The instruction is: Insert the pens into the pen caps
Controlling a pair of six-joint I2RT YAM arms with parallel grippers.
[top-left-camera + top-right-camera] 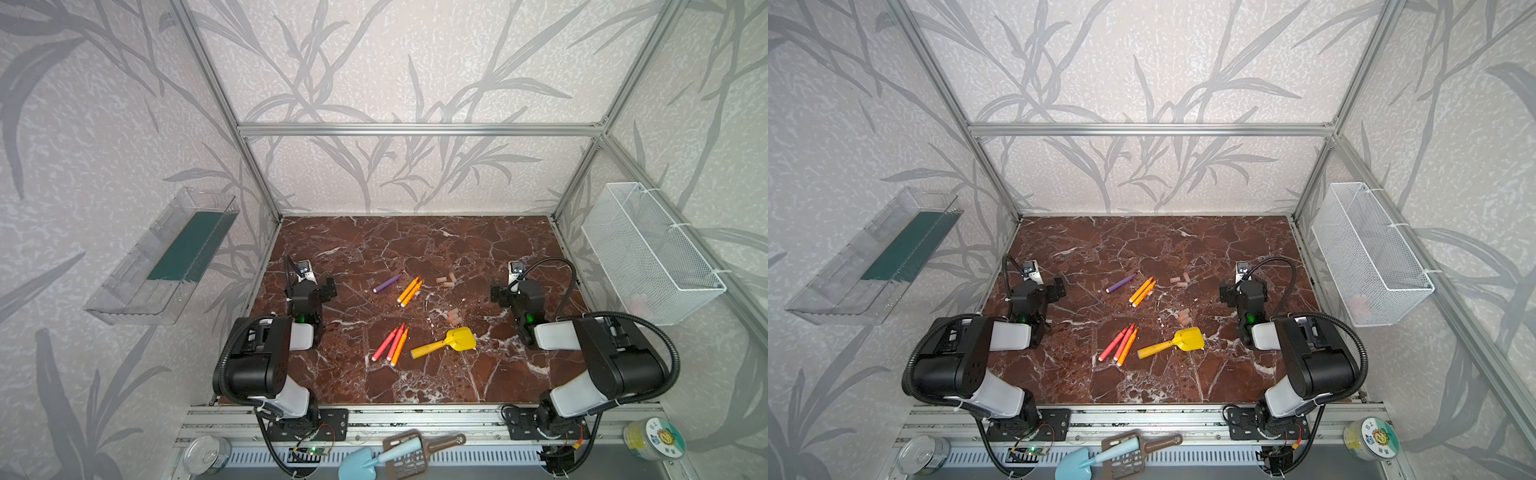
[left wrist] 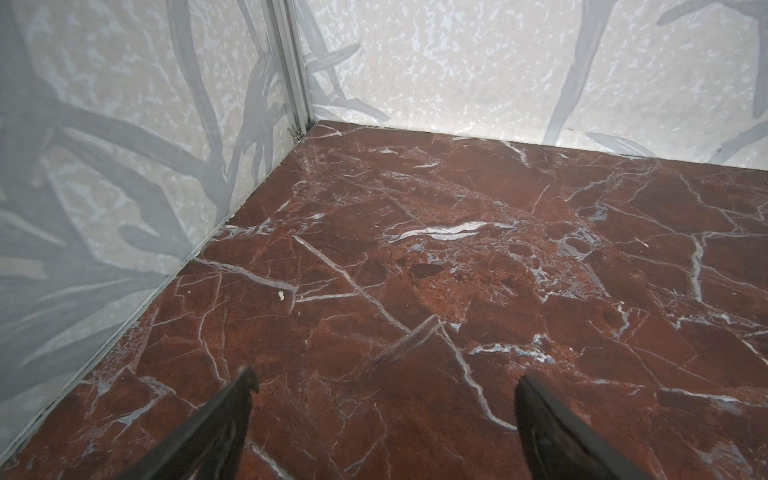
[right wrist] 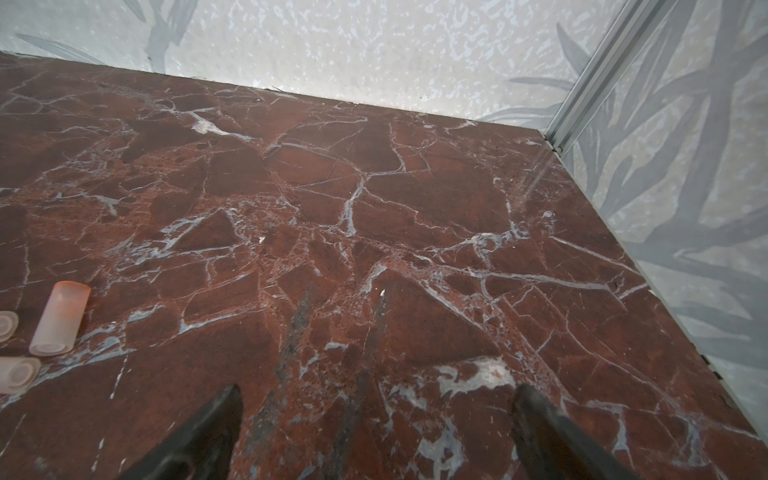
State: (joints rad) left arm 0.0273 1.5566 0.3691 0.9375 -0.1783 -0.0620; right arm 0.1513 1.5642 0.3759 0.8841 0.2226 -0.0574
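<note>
Six pens lie mid-table in both top views. A purple pen (image 1: 387,283) and two orange pens (image 1: 409,291) are farther back. Two pinkish-red pens and an orange one (image 1: 390,344) lie side by side nearer the front. Pale pen caps lie in two small clusters, one at the back (image 1: 446,280) and one nearer (image 1: 454,316). In the right wrist view three caps lie off to the side of the fingers. My left gripper (image 2: 386,378) is open over bare marble near the left wall. My right gripper (image 3: 379,388) is open and empty, right of the caps.
A yellow toy shovel (image 1: 444,343) lies just right of the three front pens. A white wire basket (image 1: 652,253) hangs on the right wall and a clear tray (image 1: 166,257) on the left wall. A blue scoop (image 1: 365,461) and tins sit on the front rail.
</note>
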